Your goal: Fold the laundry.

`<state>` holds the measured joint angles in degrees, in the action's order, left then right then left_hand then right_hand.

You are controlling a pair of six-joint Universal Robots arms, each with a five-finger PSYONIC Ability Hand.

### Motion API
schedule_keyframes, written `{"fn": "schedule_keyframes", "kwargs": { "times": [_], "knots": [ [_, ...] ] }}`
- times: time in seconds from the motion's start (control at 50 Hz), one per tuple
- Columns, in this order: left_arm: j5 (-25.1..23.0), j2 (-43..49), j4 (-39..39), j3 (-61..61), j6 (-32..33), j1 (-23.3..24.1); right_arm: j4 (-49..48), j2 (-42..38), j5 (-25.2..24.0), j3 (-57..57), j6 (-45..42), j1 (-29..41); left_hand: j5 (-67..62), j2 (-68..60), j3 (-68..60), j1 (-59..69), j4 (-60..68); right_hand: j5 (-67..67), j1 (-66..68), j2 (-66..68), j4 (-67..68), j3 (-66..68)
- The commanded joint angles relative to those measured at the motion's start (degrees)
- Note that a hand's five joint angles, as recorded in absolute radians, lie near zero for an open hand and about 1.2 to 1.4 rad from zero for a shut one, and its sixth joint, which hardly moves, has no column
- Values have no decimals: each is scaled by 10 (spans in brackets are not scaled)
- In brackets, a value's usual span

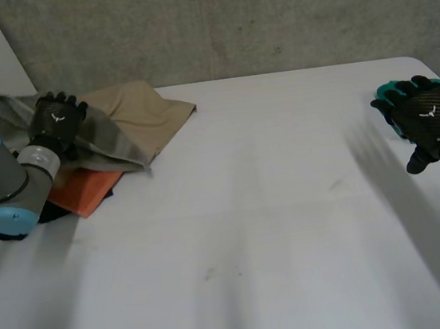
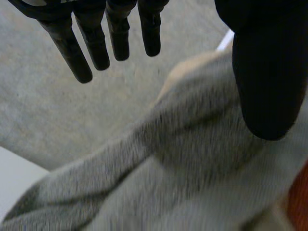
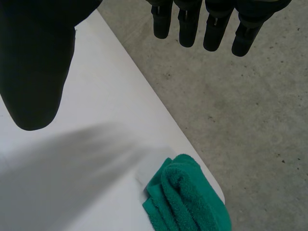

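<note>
In the head view, you see the left hand (image 1: 58, 120) at the far left corner of the white worktop (image 1: 250, 209), over a heap of laundry. A grey cloth (image 1: 113, 145) lies against a tan cloth (image 1: 145, 109), and an orange cloth (image 1: 87, 190) pokes out from under the grey one on the near side. The right hand (image 1: 429, 116) is at the worktop's right edge, well apart from the heap, with a green towel (image 1: 390, 93) at its fingertips.

In the left wrist view, your left hand's fingers (image 2: 79, 53) are straight and spread away from the thumb, gripping nothing. The grey cloth (image 2: 183, 159) lies under the palm; you cannot tell whether the thumb touches it.

In the right wrist view, your right hand's fingers (image 3: 211, 29) are straight, apart from the thumb and empty. The green towel (image 3: 185, 197) lies folded on the worktop's corner, beyond the fingertips.
</note>
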<state>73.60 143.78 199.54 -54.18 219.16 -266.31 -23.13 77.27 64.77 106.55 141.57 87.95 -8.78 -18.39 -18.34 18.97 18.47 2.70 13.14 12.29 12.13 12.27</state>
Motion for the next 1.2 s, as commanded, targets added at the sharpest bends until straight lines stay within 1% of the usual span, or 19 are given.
{"fn": "schedule_keyframes", "kwargs": {
  "times": [0.02,0.1,0.12,0.18,0.26,0.34,0.36,0.42,0.5,0.56,0.66,0.76,0.78,0.8,0.82,0.86,0.96,1.1,1.2],
  "knots": [
    [0,47,5,54,-1,-9,-1,-8,0,0,-2,-1,-113,-117,-117,111,116,-27,-31,-23,-21,-23],
    [-16,60,6,72,-1,-9,-1,-15,3,0,-4,-3,-400,-403,-404,398,403,-27,-31,-23,-21,-23],
    [-23,58,8,70,-1,-8,-1,-17,4,0,-4,-3,-610,-614,-614,608,613,-27,-31,-23,-21,-23],
    [-15,47,22,60,0,5,-1,-19,4,-1,-5,-3,-612,-616,-617,610,615,-27,-31,-23,-21,-23],
    [30,-33,66,-11,-13,49,-1,-19,5,-2,-5,-4,-612,-616,-617,610,615,-27,-31,-23,-21,-23],
    [48,-149,101,-91,-68,95,-2,-18,7,-5,-4,-4,-612,-616,-617,610,615,-27,-31,-23,-21,-23],
    [49,-187,103,-115,-104,118,-2,-18,8,-6,-4,-4,-612,-616,-617,610,615,-27,-31,-23,-21,-23],
    [50,-229,95,-145,-159,168,-2,-17,8,-6,-3,-3,-612,-616,-617,610,615,-27,-31,-23,-21,-23],
    [51,-277,63,-182,-240,261,-2,-10,8,-6,0,-3,-612,-616,-617,610,615,-27,-31,-23,-21,-23],
    [58,-265,53,-183,-258,304,-2,-6,9,-6,1,-3,-612,-616,-617,610,615,-27,-31,-23,-21,-23],
    [87,-162,52,-137,-259,405,-1,-4,8,-6,3,-3,-612,-616,-617,610,615,-27,-31,-23,-21,-23],
    [100,-69,52,-76,-268,436,-1,-5,9,-5,3,-4,-612,-616,-617,610,615,-27,-31,-23,-21,-23],
    [98,-62,52,-73,-269,444,-1,-6,8,-5,3,-5,-534,-538,-539,532,537,-27,-31,-23,-21,-23],
    [97,-59,53,-72,-269,452,0,-7,9,-5,3,-5,-370,-374,-375,368,373,-27,-31,-23,-21,-23],
    [96,-61,52,-75,-269,460,0,-11,9,-5,3,-5,-79,-83,-83,77,82,-27,-31,-23,-21,-23],
    [97,-70,52,-82,-270,462,4,-12,9,-5,3,-5,36,33,32,-38,-33,-27,-31,-23,-21,-23],
    [102,-156,53,-134,-266,449,38,-12,8,-7,4,-2,62,58,58,-64,-59,-27,-31,-23,-21,-23],
    [96,-270,43,-227,-250,341,128,-6,9,-24,24,6,47,43,43,-49,-44,-27,-31,-23,-21,-23],
    [89,-293,7,-283,-227,248,250,-7,6,-51,103,23,42,38,38,-44,-39,-27,-31,-23,-21,-23]
  ]
}}
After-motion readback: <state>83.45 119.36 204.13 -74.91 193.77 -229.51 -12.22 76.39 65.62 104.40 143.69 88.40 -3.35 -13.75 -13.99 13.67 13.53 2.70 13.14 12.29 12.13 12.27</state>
